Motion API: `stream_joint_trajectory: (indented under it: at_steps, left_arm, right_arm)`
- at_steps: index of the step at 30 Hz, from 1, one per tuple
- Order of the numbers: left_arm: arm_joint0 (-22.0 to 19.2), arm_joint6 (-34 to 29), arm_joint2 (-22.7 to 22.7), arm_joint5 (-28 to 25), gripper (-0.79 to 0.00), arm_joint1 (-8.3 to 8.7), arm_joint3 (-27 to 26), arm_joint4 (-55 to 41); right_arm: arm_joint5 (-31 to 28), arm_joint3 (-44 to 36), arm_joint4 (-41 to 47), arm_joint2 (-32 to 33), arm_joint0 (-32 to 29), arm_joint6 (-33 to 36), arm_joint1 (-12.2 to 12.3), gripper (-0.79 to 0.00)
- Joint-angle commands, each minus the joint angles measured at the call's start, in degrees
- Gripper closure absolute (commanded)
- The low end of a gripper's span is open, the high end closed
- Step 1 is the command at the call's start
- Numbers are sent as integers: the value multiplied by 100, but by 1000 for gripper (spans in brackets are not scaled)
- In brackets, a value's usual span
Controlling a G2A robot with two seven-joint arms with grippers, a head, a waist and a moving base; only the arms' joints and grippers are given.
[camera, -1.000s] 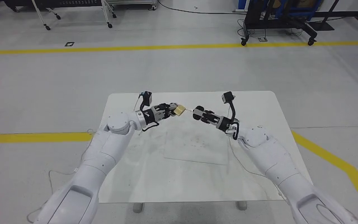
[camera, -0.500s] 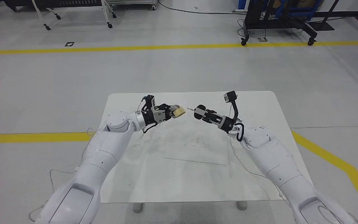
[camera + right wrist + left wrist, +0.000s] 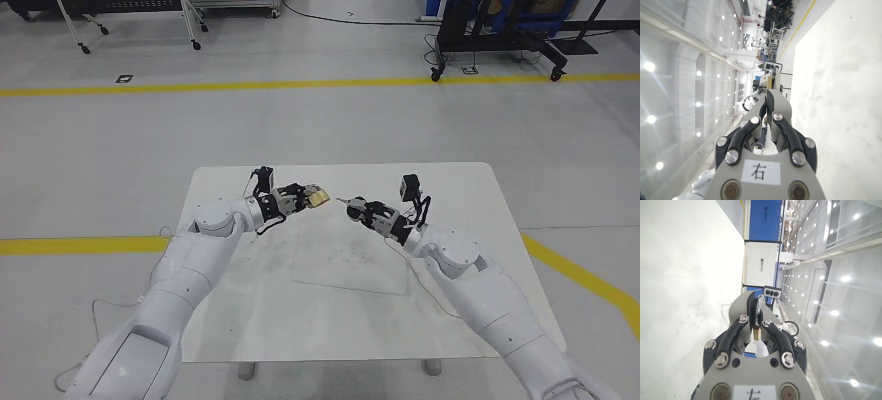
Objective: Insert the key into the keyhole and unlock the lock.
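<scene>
Brass lock (image 3: 318, 197) held clear above the white table (image 3: 450, 300), clamped between the closed fingers of my left hand (image 3: 305, 197), with its body pointing toward the other arm. My right hand (image 3: 355, 207) is closed on the key (image 3: 344, 202), whose thin pale tip sticks out past the fingertips and points at the lock. Key and lock are near each other but apart, with a narrow gap between them. Both sit over the far middle of the table. I judge this to be the alignment step, with insertion not yet begun. I cannot make out the keyhole in any view, so I cannot confirm that the blade lines up with it. The main risk is a slightly skewed approach. The tip would then strike the brass face beside the slot and either twist the key in its narrow pinch or push the lock back through the left fingers. Neither part has any support beneath it, so a slip would drop it to the table. Turning the key could also swivel the lock if the left grip is too light.
</scene>
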Motion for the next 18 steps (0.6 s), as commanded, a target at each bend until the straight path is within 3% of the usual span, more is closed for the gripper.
stream_joint_trajectory:
  at_steps: [1,7,18]
  left_arm:
    - [29,234,16,43,0,-28,-39,-13]
    - [81,528,54,149,0,-94,-104,-43]
    - [179,595,5,231,0,-107,-215,-148]
  right_arm:
    - [389,-314,-147,63,-142,-272,21,0]
    - [651,-1003,-177,245,-562,-664,46,0]
    - [647,-1062,-156,255,-607,-666,43,0]
